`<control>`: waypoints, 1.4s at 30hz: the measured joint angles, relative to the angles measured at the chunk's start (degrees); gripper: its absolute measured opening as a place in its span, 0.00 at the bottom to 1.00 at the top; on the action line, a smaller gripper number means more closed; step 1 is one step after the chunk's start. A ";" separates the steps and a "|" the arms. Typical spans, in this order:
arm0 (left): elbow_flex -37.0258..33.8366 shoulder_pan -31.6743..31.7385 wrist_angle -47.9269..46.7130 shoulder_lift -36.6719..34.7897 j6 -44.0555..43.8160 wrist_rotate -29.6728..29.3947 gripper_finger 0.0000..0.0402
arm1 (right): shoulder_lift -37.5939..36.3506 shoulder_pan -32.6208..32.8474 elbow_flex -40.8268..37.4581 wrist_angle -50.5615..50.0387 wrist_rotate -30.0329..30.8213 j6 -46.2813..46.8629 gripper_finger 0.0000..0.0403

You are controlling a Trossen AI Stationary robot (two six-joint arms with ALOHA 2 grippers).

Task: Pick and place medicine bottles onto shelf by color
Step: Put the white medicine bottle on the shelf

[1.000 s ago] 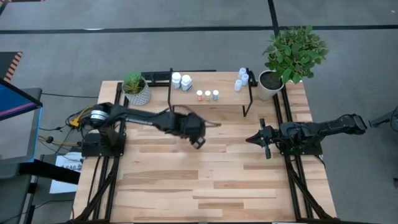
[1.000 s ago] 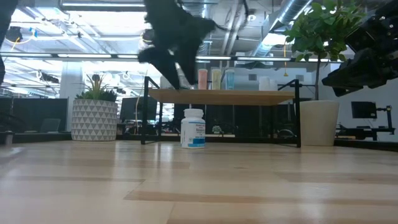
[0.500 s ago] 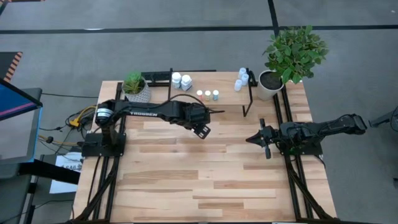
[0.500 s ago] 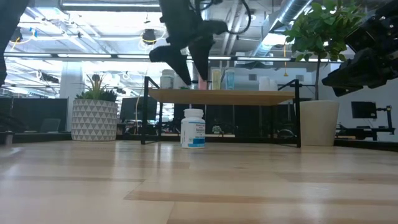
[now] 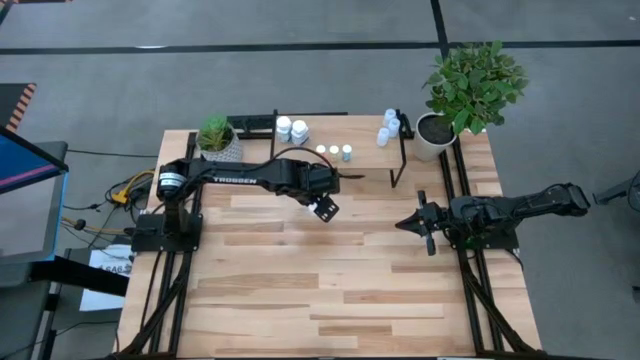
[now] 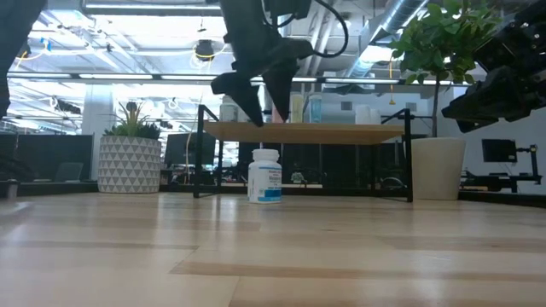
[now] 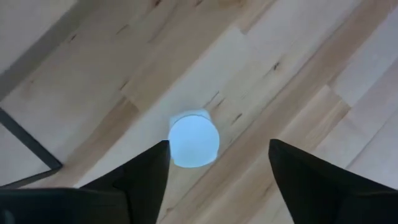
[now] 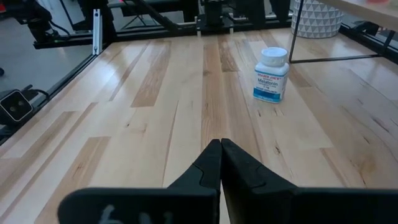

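Observation:
A white medicine bottle with a blue label stands upright on its base on the table, just in front of the shelf. My left gripper hangs above it, open, fingers pointing down. In the left wrist view the bottle's round cap shows between the two spread fingers, nearer one of them. In the high view my left gripper hides the bottle. On the shelf stand two white bottles, three small capped ones and several pale-blue ones. My right gripper waits at the table's right, shut and empty.
A small plant in a patterned white pot stands at the far left of the table, beside the shelf. A larger plant in a white pot stands at the far right. The shelf's black legs stand close behind the bottle. Bare wood lies toward the near edge.
My left gripper has swung toward the table's far edge and a little to the right, and now hangs over the white bottle. In the last half second it has barely moved. The bottle has stayed where it was.

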 joint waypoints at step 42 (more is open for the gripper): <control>-5.69 -3.26 6.15 0.72 -7.34 -13.86 0.79 | 0.00 0.00 0.00 -0.17 0.00 0.02 0.08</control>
